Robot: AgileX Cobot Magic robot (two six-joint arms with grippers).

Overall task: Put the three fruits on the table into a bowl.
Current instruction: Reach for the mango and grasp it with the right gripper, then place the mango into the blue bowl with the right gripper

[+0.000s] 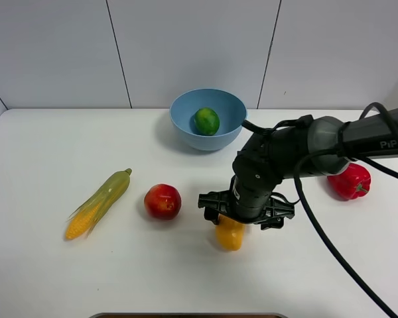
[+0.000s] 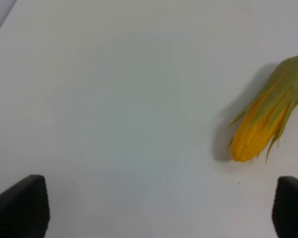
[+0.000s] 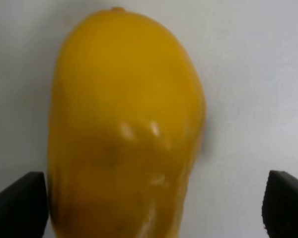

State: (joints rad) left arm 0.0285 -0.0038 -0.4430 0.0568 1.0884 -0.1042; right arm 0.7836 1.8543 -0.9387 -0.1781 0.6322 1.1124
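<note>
Mango (image 3: pixel 124 129) on the table (image 1: pixel 53 146) between right gripper (image 3: pixel 152 203) jaws spread wide, not squeezed yet, lime (image 1: pixel 206 121) sitting in the bowl (image 1: pixel 186 112), apple (image 1: pixel 162 201) loose on the table, left gripper (image 2: pixel 159 208) gaping too, near the corn (image 2: pixel 268 119)

bright even light, soft faint shadows on counter (image 1: pixel 46 278), wrist views pretty blurry, glare spots on mango (image 3: pixel 124 129)
</note>
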